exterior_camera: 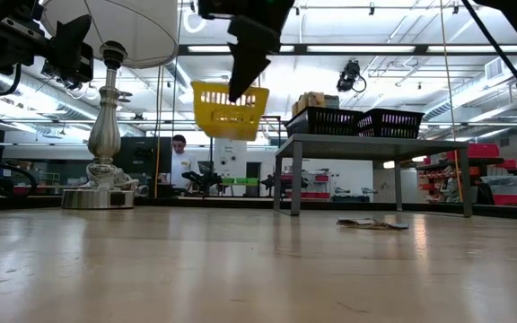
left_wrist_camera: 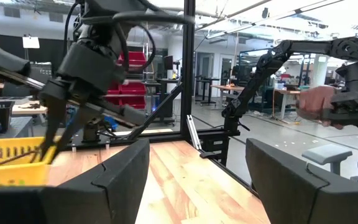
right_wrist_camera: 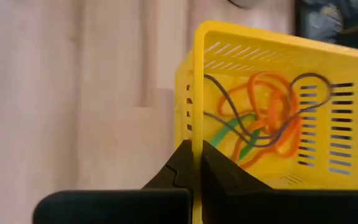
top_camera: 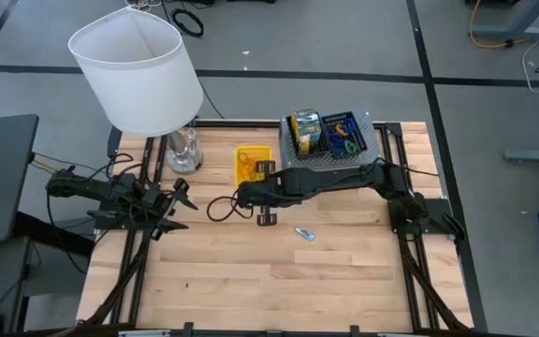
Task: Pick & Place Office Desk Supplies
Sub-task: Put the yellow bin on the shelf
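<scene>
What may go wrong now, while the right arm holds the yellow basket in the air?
The right gripper pinches only the thin rim of the yellow basket, which hangs above the table, so it might slip or tilt. A tilt may spill the rubber bands inside. The lamp stands close; a swing could touch it.

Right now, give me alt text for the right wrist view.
The right tool is shut on the rim of a yellow basket, seen close up. Tangled rubber bands, orange, green and dark, lie inside it, with the wooden table beyond.
</scene>
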Tool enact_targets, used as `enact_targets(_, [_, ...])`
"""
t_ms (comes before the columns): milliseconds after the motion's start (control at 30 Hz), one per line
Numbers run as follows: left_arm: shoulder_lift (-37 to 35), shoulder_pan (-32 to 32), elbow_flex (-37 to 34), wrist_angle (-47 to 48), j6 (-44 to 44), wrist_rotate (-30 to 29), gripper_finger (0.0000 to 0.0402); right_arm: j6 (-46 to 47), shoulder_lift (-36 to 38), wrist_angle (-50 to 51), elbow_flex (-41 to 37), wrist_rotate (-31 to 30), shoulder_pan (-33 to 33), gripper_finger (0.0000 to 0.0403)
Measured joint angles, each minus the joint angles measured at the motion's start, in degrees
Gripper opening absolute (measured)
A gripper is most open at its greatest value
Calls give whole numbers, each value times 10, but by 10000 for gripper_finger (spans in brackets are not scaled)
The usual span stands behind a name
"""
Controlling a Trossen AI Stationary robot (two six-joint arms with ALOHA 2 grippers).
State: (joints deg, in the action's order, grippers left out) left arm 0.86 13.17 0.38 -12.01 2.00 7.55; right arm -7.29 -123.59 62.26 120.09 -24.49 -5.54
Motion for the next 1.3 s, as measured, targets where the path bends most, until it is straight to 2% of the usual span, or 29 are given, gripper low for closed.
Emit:
enact_targets(167, [0, 0, 0, 0, 0, 0, 268, -3, -8, -33, 0, 66, -4, 6])
enact_targets(333, [0, 0, 0, 0, 0, 0, 268, -12, -45, -57, 0, 118, -12, 6])
enact_targets(633, [0, 0, 0, 0, 0, 0, 268, -15, -110, -106, 0, 140, -17, 6])
enact_targets(867, [0, 0, 0, 0, 0, 0, 268, -14, -148, -140, 0, 192, -18, 6])
enact_targets(1300, [0, 0, 0, -10, -6, 0, 268, -16, -159, -200, -11, 225, -20, 6])
